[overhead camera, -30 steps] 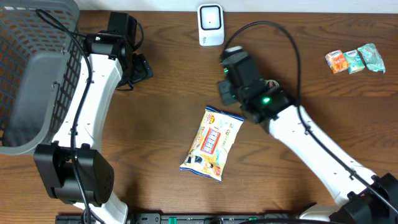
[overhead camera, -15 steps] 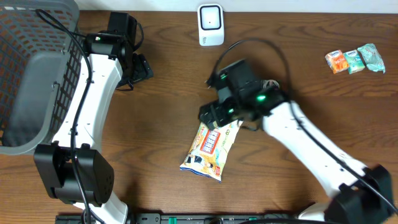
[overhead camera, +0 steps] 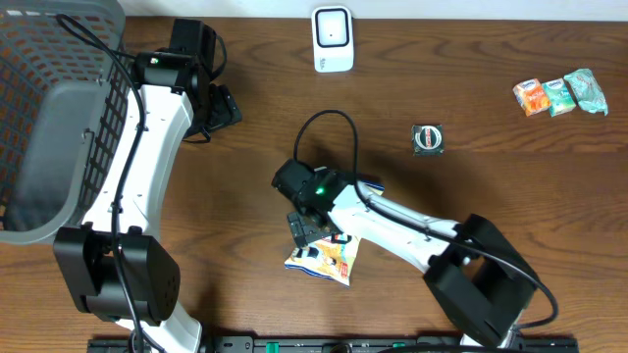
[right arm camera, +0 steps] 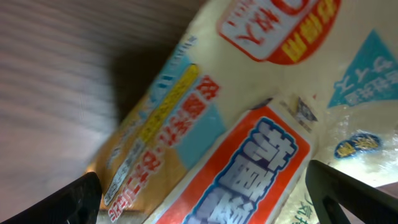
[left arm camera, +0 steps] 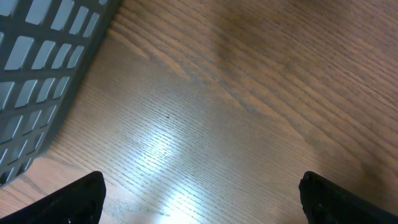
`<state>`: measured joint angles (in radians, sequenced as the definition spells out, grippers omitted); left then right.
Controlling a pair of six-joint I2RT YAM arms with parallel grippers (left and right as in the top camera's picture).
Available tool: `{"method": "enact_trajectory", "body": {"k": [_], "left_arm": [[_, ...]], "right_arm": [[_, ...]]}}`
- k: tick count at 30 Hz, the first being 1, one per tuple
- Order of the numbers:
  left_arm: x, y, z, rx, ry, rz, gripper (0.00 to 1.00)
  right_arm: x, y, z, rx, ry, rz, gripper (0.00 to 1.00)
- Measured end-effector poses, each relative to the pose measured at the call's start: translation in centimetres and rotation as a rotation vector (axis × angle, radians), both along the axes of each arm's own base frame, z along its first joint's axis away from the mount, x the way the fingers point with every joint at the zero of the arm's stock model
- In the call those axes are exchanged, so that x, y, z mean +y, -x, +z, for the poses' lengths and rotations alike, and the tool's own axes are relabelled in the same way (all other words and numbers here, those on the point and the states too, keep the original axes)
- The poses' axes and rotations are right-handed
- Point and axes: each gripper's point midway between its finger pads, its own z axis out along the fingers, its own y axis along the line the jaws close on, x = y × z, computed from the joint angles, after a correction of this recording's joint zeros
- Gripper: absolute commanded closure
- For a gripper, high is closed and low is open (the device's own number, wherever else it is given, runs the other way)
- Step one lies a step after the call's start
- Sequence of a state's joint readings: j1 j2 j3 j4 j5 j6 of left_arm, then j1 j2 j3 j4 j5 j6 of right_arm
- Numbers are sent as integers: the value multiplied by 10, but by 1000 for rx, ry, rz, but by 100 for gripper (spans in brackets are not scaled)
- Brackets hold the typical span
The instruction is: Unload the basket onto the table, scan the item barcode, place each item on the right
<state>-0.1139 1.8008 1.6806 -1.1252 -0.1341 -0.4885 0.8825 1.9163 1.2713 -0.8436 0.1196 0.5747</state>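
The right gripper (overhead camera: 305, 226) hangs directly over the snack bag (overhead camera: 332, 261), jaws spread wide and grasping nothing. The bag lies flat on the wooden table (overhead camera: 245, 196), well apart from the white scanner (overhead camera: 333, 39) at the far edge. The left gripper (overhead camera: 220, 106), also released, sits near the grey basket (overhead camera: 49, 118).

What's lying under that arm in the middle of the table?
A snack packet: its lower end shows past the right arm, and the wrist camera sees its printed face between open jaws. The arm covers its middle.
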Motion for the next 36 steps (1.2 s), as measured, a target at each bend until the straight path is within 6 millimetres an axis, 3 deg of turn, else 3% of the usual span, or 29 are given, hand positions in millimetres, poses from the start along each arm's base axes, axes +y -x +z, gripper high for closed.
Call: {"method": "enact_trajectory", "body": {"k": [7,11,16,22,26,29,32,36], "left_arm": [[0,0,0,0,0,0,2],[0,0,0,0,0,0,2],[0,0,0,0,0,0,2],[0,0,0,0,0,0,2],[0,0,0,0,0,0,2],[0,0,0,0,0,0,2],[0,0,0,0,0,0,2],[0,0,0,0,0,0,2]], "right_arm": [[-11,-2,-10,9,86,-29,1],[-22,-5,-9,23,111,-58,11],[-39,-15,-7,28,149,-93,7],[-45,-40,1,-28,183,-46,4],[-59,-66,16,-72,213,-57,4],[-74,-75,32,-24,206,-97,4],[-75,-74,42,53,148,-96,2],[-62,-54,45,175,66,-13,1]]}}
